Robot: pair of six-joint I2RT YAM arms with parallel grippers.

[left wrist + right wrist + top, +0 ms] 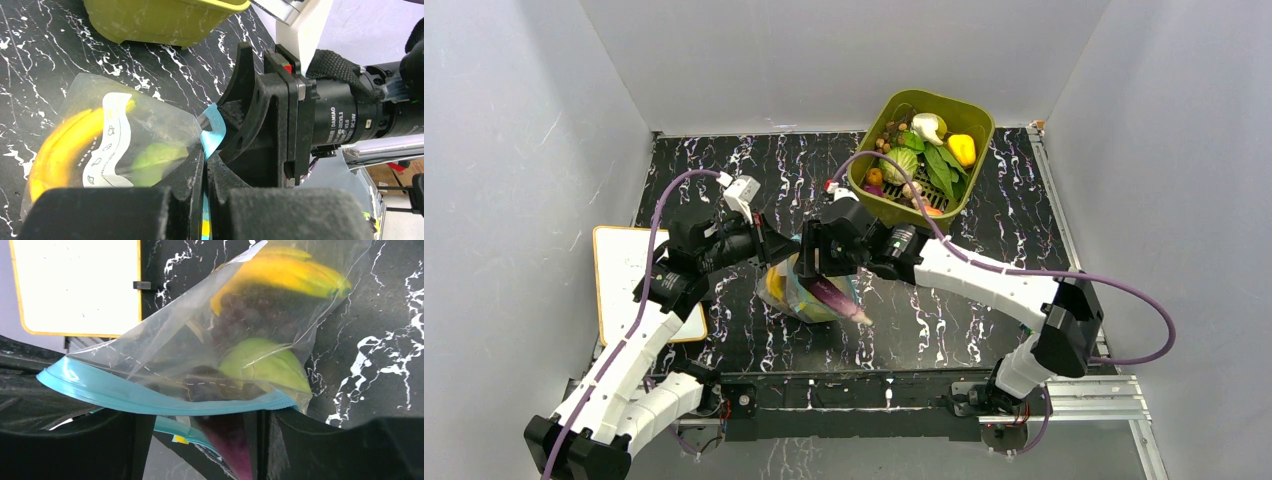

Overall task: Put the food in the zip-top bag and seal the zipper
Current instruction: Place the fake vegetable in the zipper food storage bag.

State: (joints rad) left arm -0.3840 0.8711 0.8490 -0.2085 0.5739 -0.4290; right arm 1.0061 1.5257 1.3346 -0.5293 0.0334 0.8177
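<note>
**Top view.** 1 zip-top bag (pixel 812 298) lies on the black marbled table (pixel 984 330), in front of the 2 arms and between them. 2 items show through it: 1 yellow banana (pixel 774 285) and 1 green piece. 1 purple eggplant (pixel 836 296) is at its mouth, its tip sticking out past the bag's edge. 1 olive-green tub (pixel 886 203) stands at the far right of the table, apart from the bag. It holds loose food, including 1 yellow pepper (pixel 962 149), 1 white mushroom (pixel 929 126) and a bunch of green leaves (pixel 941 165). The other pieces are too crowded to count. 1 white board (pixel 624 270) lies at the table's left edge. The left gripper (pixel 769 245) and the right gripper (pixel 809 252) meet over the bag's upper edge.

**Left wrist view.** The left gripper is closed, its 2 fingers pinching the light blue zipper (pixel 214 131) at one end of the bag's edge. The right gripper's black body sits just beyond the strip. Behind the clear film lie 1 banana and 1 green piece (pixel 155 159).

**Right wrist view.** The right gripper's jaws stand apart. The zipper runs across just above the 2 fingers, and the eggplant shows in the gap between them. Whether either pad presses it cannot be told. Behind the film lie 3 items: the banana, 1 cluster of dark grapes (pixel 245 315) and the green piece.
</note>
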